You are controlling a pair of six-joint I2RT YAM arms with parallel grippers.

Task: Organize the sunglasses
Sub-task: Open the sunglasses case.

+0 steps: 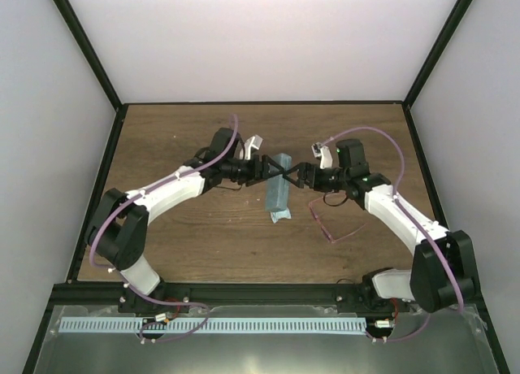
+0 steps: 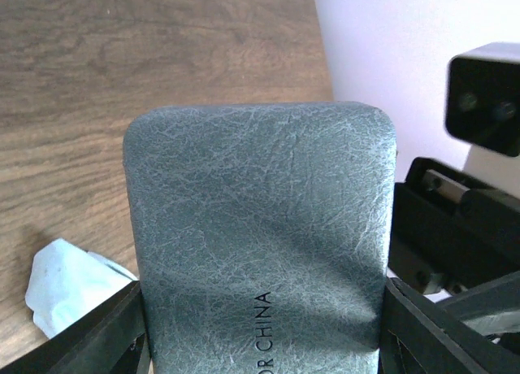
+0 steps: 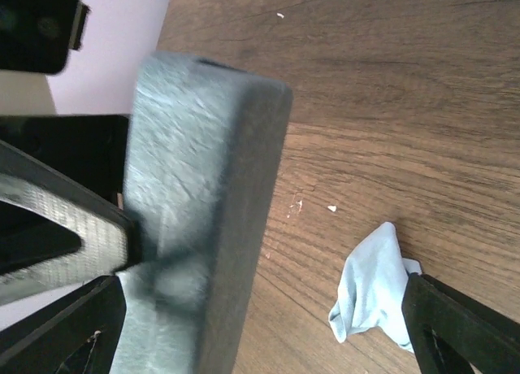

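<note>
The grey-blue case (image 1: 279, 193) is closed and is held up above mid-table. My left gripper (image 1: 272, 169) is shut on its far end; in the left wrist view (image 2: 264, 341) its fingers press both sides of the case (image 2: 260, 236). My right gripper (image 1: 294, 176) is open right beside it. In the right wrist view (image 3: 260, 333) one finger is over the case (image 3: 195, 187) and the other is over the light-blue cloth (image 3: 370, 284). The pink-purple sunglasses (image 1: 337, 228) lie on the table right of the case, in neither gripper. The cloth also shows in the left wrist view (image 2: 65, 284).
The wooden table (image 1: 187, 138) is ringed by a black frame and white walls. The two grippers cross each other over the case's far end. A metal rail (image 1: 211, 325) runs along the near edge by the arm bases.
</note>
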